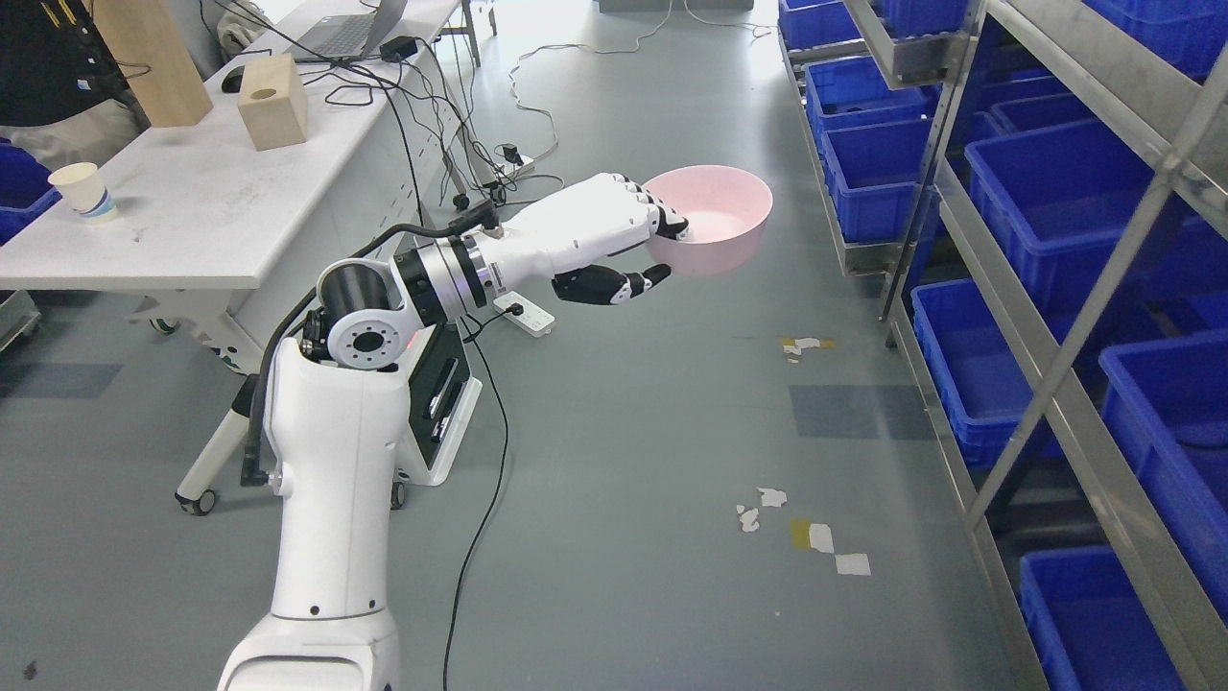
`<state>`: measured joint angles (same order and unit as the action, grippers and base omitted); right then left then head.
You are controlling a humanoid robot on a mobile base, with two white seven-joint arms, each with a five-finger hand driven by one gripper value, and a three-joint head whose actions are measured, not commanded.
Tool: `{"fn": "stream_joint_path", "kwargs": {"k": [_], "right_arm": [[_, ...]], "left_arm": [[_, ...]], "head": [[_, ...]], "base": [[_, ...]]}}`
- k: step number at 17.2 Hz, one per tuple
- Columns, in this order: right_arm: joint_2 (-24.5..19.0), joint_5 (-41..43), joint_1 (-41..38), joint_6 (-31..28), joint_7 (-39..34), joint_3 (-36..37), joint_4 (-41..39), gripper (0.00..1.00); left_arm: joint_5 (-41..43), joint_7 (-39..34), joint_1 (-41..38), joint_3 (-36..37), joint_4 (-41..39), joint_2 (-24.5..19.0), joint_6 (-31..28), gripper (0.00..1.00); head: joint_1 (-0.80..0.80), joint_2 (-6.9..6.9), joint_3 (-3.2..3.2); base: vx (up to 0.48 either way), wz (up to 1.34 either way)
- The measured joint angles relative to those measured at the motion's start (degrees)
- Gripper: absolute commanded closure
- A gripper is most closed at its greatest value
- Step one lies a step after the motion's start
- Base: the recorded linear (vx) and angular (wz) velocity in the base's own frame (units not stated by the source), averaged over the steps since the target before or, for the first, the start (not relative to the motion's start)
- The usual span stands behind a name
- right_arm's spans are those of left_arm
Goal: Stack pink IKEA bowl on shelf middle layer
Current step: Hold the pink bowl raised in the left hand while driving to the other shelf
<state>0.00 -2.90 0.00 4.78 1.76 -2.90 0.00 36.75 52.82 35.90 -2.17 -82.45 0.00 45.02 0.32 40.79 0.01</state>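
Above floor: left hand (628, 240) grips pink bowl (715, 219), opening up.

A storeroom-like lab: metal shelving (1046, 403) of blue bins (1055, 202), a cable-strewn worktable (211, 211).

The left hand (614, 245) is covering the near rim of the pink bowl (715, 216), its fingertips (672, 228) dipping inside and hiding part of the inner wall. Right of the hand, the metal shelf (1074, 365) is running off the right edge, its blue bins (1055, 206) cut short. Far left of the hand, a person's dark clothing (43, 67) is being cropped by the top-left corner.
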Motion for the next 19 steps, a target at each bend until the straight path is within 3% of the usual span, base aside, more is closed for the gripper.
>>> {"fn": "stream_joint_path", "kwargs": {"k": [9, 19], "right_arm": [[0.0, 0.0, 0.03, 0.0, -0.28, 0.0, 0.0, 0.0], [0.0, 0.0, -0.02, 0.0, -0.62, 0.0, 0.0, 0.0]], "left_arm": [[0.22, -0.14, 0.4, 0.43, -0.18, -0.01, 0.0, 0.98], [0.29, -0.17, 1.52, 1.31, -0.16, 0.0, 0.0, 0.97]], "head": [[0.0, 0.0, 0.0], [0.0, 0.0, 0.0]], "base": [[0.29, 0.35], [0.2, -0.23]]}}
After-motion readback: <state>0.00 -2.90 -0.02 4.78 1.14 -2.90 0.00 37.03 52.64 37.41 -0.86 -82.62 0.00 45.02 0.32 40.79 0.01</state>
